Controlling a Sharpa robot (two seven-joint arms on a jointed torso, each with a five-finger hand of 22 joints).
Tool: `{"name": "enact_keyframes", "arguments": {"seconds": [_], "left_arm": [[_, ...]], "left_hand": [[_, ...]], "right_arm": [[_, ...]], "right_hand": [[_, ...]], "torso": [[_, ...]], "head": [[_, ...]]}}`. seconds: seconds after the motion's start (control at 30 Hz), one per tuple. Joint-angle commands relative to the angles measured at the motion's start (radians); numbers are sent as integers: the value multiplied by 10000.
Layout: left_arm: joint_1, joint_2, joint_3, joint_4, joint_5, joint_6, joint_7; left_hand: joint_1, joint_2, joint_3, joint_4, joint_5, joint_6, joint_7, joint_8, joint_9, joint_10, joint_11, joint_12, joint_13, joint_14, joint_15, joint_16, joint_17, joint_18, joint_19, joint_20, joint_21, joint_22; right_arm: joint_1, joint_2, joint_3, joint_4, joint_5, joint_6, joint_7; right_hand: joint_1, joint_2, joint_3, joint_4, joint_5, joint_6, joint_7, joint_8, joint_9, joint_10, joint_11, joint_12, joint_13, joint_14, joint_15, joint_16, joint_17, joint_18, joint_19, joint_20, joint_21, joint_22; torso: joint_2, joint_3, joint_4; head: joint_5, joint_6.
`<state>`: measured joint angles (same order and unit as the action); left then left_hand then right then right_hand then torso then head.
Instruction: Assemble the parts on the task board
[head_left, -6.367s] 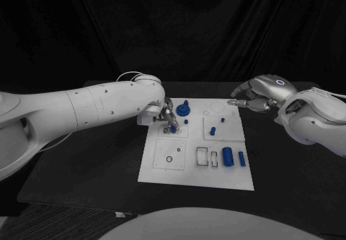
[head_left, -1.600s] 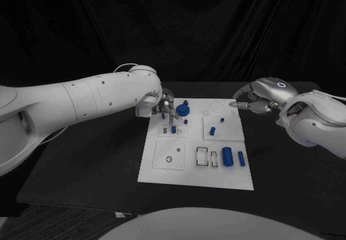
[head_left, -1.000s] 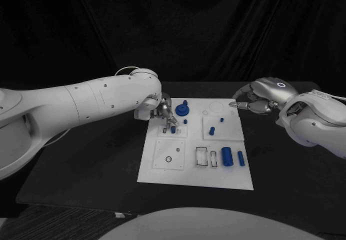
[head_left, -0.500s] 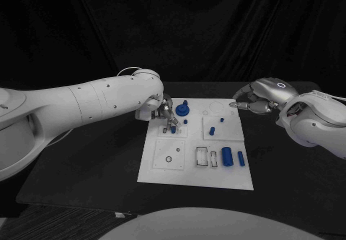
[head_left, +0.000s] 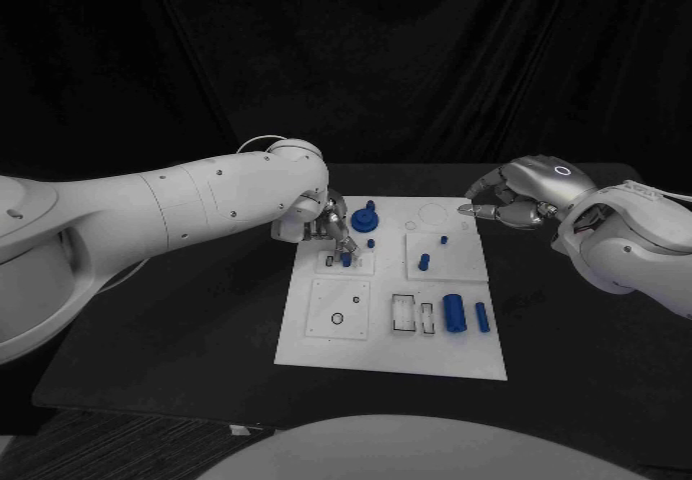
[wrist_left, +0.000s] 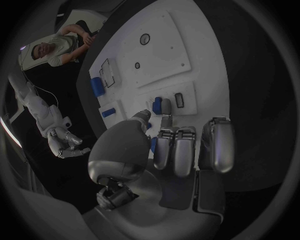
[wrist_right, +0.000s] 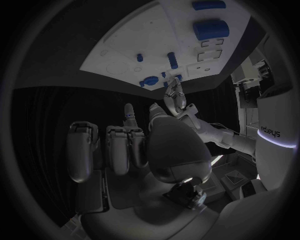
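Observation:
The white task board (head_left: 389, 350) lies mid-table. My left hand (head_left: 326, 225) hovers over its far left corner; most fingers are curled, while one finger (wrist_left: 165, 107) and the thumb reach toward a small blue piece (head_left: 346, 259) (wrist_left: 157, 105) standing in a slot. Whether they touch it is unclear. A blue gear-like part (head_left: 365, 215) stands just beyond the hand. My right hand (head_left: 516, 195) (wrist_right: 137, 145) hangs over the board's far right corner, fingers curled in, holding nothing.
Also on the board: a blue peg (head_left: 426, 262), two smaller pegs (head_left: 372, 242) (head_left: 444, 240), a thick blue cylinder (head_left: 454, 312) and a thin blue bar (head_left: 482, 317). Two empty rectangular slots (head_left: 407, 313) sit beside the cylinder. Black table (head_left: 173, 330) surrounds the board.
My left hand drew back from the slot area earlier, then returned toward the small blue piece, barely moving over the last second. The right hand has stayed still.

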<state>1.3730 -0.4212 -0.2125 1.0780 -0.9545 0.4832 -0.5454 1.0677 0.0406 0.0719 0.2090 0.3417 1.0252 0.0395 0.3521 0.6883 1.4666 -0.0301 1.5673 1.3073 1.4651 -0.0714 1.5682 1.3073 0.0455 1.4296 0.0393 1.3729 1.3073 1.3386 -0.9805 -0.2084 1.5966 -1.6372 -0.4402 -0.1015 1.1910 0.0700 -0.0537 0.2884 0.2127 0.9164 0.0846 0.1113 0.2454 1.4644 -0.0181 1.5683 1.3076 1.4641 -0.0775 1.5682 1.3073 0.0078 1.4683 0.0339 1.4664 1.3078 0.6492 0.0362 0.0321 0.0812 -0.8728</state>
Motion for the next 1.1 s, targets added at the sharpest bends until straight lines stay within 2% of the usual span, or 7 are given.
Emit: {"name": "enact_keyframes", "arguments": {"seconds": [0.03, 0.2, 0.3, 0.5, 0.57, 0.8, 1.1], "left_arm": [[-34, 33, 8, -23, 63, 302, 47], [-66, 48, 8, -57, 63, 328, 95], [-80, 52, 8, -75, 63, 275, 152], [-99, 61, 8, -123, 63, 170, 255], [-104, 55, 8, -125, 63, 134, 305], [-121, -11, 8, -32, 63, -180, 564], [-131, -200, 8, 232, 63, -590, 758]], "left_hand": [[190, -11, 118, -41, 161, -60, -11, -45, 44, 1042, 8, 35, 2635, 1057, -22, 26, 2635, 92, -31, 13, -39, 1718], [419, -107, 364, -283, 606, -70, -39, -121, 130, 1042, -16, 35, 2635, 1057, -42, 26, 2635, 95, -30, -5, -63, 1735], [479, -122, 481, -357, 590, -69, -47, -147, 155, 1042, -25, 35, 2635, 1057, -50, 26, 2635, 94, -25, -10, -64, 1744], [526, -206, 764, -505, 848, -56, -55, -205, 216, 1042, -36, 35, 2635, 1057, -60, 26, 2635, 94, -19, -24, -79, 1761], [548, -252, 923, -588, 1043, -42, -61, -228, 250, 1042, -43, 35, 2635, 1057, -67, 26, 2635, 94, -16, -31, -86, 1769], [635, -407, 1478, -922, 1416, 11, -89, -258, 383, 1042, -66, 35, 2635, 1057, -84, 26, 2635, 111, -56, -52, -176, 1771], [634, -577, 2233, -1337, 1367, 7, -96, -287, 546, 1042, -78, 35, 2635, 1057, -97, 26, 2635, 116, -73, -61, -236, 1793]], "right_arm": [[-24, -8, 7, 19, -28, 18, -114], [-25, -2, 7, -3, -28, 30, -92], [-25, 9, 7, -23, -28, 31, -84], [-26, 29, 7, -38, -28, 39, -72], [-27, 32, 7, -41, -28, 41, -73], [-30, 70, 7, -70, -28, 48, -83], [-36, 101, 7, -81, -28, 66, -122]], "right_hand": [[-1, 51, -80, -7, 65, 57, 3, -47, -15, 1064, 75, 25, 2632, 1067, 57, 26, 2635, 201, 484, 58, -34, 2260], [4, 38, -89, -12, 86, 64, -1, -46, -16, 1064, 74, 25, 2632, 1067, 59, 26, 2635, 203, 482, 60, -39, 2259], [4, 38, -89, -12, 86, 64, -1, -46, -16, 1064, 74, 25, 2632, 1067, 59, 26, 2635, 203, 482, 60, -39, 2259], [8, 34, -92, -13, 102, 69, -4, -45, -16, 1064, 74, 25, 2632, 1067, 60, 26, 2635, 205, 477, 61, -50, 2255], [8, 34, -92, -13, 102, 69, -4, -45, -16, 1064, 74, 25, 2632, 1067, 60, 26, 2635, 205, 477, 61, -50, 2255], [18, 40, -90, -16, 126, 74, -9, -45, -18, 1064, 71, 25, 2632, 1067, 61, 26, 2635, 223, 442, 62, -120, 2231], [83, 72, -68, -35, 187, 85, -11, -49, -25, 1064, 70, 25, 2632, 1067, 59, 26, 2635, 232, 425, 64, -155, 2220]], "torso": [[1, 2, -1], [3, 4, 1], [2, 4, 0], [-3, 3, 7], [-1, 3, 5], [0, 1, 2], [-4, 2, 4]], "head": [[-2, 2], [11, 2], [13, 2], [21, 2], [16, 2], [31, 2], [22, 2]]}}
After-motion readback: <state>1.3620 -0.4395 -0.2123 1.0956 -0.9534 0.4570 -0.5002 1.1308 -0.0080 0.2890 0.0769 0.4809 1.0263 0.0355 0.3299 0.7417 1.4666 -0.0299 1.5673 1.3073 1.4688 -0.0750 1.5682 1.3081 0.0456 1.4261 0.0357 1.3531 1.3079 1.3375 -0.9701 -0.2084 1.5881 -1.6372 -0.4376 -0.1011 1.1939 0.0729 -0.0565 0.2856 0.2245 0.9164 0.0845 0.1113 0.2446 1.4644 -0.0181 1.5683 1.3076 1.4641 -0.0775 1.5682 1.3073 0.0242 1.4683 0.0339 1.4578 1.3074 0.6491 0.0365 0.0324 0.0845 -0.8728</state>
